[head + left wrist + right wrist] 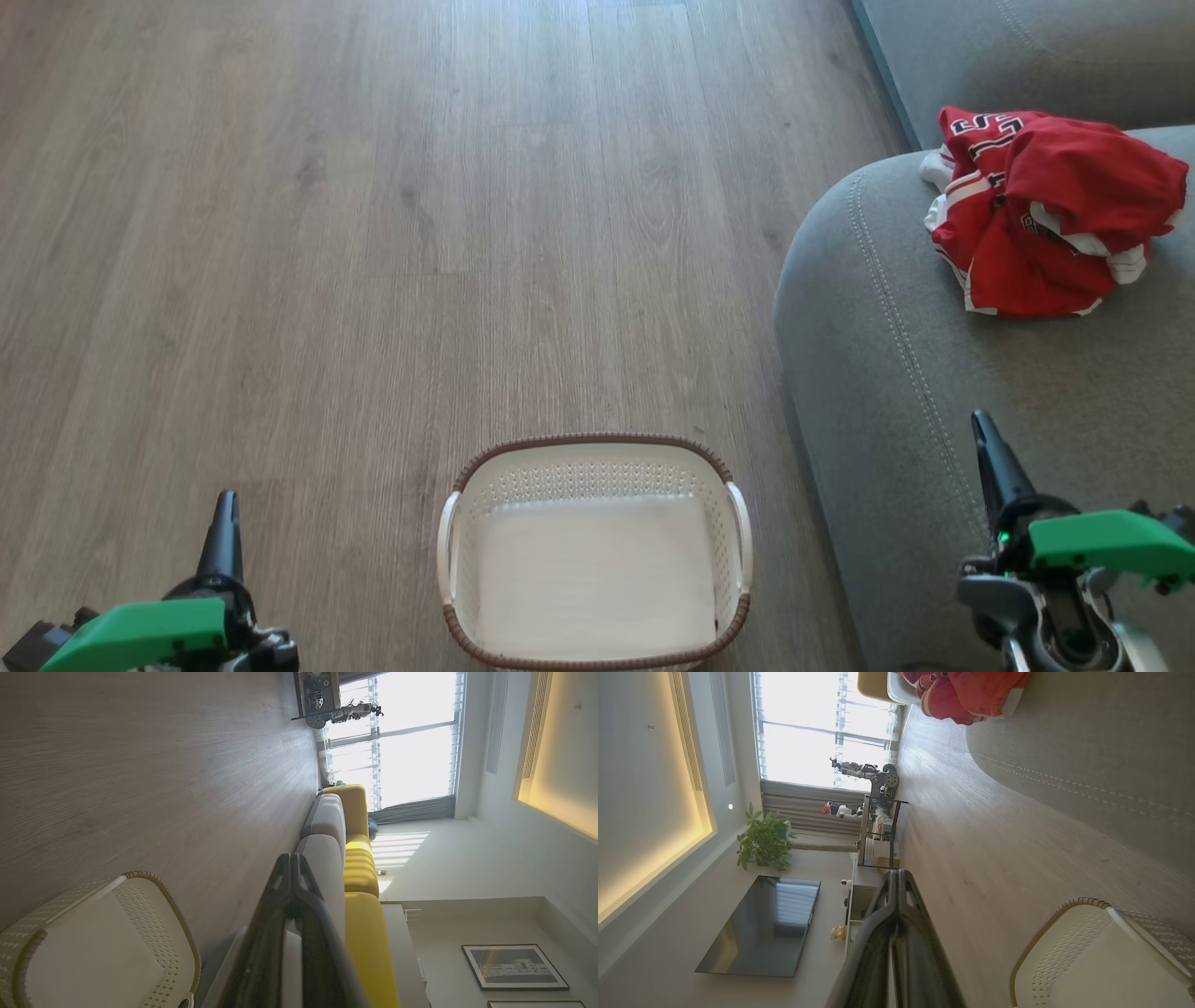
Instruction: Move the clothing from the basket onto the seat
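Nearest us, our left gripper (224, 523) over the wooden floor (373, 233) and our right gripper (991, 453), seen against the grey seat (887, 373), each have their fingers pressed together with nothing held. Between them on the floor stands the white basket (597, 440), empty, just beside the seat's rounded edge. Farther off, the red clothing (1055, 215) lies bunched on the seat.

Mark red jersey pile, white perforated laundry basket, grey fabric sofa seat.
Red jersey pile (1083, 187): head view, crumpled red fabric mid-heap.
White perforated laundry basket (597, 478): head view, perforated far wall.
Grey fabric sofa seat (1055, 373): head view, bare cushion beside stitching.
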### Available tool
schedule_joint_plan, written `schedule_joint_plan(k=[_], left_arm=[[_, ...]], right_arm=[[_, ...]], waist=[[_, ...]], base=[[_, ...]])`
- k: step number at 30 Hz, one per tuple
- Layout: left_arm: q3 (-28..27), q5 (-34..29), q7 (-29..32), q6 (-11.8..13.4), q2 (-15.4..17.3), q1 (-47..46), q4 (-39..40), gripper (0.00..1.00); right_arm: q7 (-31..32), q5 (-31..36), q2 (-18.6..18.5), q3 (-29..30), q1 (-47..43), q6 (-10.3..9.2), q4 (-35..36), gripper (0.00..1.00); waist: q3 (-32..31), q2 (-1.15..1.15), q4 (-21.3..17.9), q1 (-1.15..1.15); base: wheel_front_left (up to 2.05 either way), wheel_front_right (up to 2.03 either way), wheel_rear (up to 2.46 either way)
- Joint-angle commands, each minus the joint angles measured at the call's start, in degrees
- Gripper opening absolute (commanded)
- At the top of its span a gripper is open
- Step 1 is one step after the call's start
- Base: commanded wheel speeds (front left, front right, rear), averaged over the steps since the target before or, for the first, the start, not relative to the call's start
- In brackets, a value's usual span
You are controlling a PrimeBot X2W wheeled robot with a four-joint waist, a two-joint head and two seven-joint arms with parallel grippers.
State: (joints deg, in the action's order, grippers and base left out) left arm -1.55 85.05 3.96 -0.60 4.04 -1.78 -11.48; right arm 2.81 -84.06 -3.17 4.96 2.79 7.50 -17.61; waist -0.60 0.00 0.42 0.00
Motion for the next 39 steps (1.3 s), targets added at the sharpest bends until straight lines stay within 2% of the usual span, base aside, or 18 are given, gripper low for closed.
schedule_joint_plan(k=[1,13,39], left_arm=[[-2.6,1.1,0.4,-0.6,0.2,-2.8,2.1,0.0],[-5.0,7.2,2.3,-1.9,-1.1,-4.1,2.6,0.0],[-5.0,7.2,2.4,-1.9,-1.1,-4.1,2.7,0.0]], right_arm=[[0.5,-1.8,-1.1,-0.9,3.5,-0.01,2.3,0.0],[1.9,-10.1,-1.5,-0.6,4.6,-0.01,2.7,0.0],[1.1,-11.1,-2.4,-1.8,4.6,-0.01,2.8,0.0]], waist=[[0.0,0.0,0.0,0.0],[0.4,0.0,-0.4,0.0],[0.4,0.0,-0.4,0.0]], base=[[0.0,0.0,0.0],[0.0,0.0,0.0],[0.0,0.0,0.0]])
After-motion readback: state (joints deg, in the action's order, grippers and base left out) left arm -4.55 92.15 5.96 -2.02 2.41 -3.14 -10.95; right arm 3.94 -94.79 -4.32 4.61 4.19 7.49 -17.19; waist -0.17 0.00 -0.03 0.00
